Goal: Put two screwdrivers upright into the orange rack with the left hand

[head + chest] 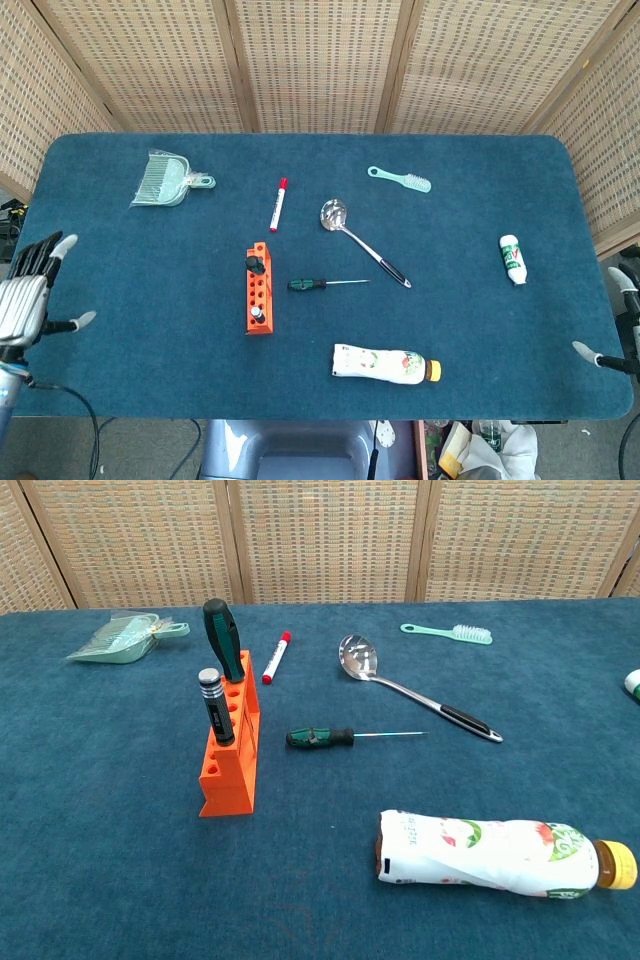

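The orange rack (pixel 231 750) is already carrying two upright tools, a green-handled screwdriver (pixel 223 640) at its far end and a black marker-like tube (pixel 213 707) nearer the front. The left hand (pixel 27 295) is hanging well left of the rack, fingers spread, holding nothing. A second screwdriver (pixel 330 737) is lying just right of the rack.

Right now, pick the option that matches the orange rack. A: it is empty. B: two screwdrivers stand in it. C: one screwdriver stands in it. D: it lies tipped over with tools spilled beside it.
C: the chest view shows the orange rack upright with the green-handled screwdriver and a black marker-like tube both standing in it, while a second screwdriver lies flat on the table beside it.
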Controlling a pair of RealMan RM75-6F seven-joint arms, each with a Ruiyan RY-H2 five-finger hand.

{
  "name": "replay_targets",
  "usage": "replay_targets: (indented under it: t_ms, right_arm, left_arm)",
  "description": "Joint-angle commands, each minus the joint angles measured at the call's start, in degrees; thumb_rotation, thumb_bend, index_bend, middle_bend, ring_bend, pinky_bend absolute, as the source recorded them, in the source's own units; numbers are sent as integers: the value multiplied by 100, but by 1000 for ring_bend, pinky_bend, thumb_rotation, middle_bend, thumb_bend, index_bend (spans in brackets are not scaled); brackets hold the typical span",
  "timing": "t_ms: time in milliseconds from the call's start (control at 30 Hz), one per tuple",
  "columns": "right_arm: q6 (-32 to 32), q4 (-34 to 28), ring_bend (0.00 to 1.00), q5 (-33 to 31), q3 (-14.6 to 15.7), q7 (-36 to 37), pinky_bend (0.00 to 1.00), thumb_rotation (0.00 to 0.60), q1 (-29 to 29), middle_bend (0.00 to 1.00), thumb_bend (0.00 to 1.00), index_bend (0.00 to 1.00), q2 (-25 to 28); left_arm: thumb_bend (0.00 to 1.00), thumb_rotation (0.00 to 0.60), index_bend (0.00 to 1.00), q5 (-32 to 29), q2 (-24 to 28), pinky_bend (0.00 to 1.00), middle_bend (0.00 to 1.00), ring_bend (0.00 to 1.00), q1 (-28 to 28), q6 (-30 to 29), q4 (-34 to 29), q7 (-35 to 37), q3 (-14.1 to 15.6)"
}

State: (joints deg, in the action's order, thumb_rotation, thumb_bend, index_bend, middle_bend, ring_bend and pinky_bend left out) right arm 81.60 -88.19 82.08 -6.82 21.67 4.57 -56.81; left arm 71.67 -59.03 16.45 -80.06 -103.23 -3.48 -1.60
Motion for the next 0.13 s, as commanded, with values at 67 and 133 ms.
replay_targets:
  t_ms: [67,133]
  right_arm:
    - [89,-45,0,49,18,-103,0,600,-33,0,0,0,-31]
    - [117,-62,0,71,29,-134,0,600,-44,0,0,0,-35]
  left_arm:
    - [0,600,0,181,-251,0,0,0,-301,-277,283,-109,158]
    - [0,600,0,244,-313,0,0,0,-349,-281,423,-19,151]
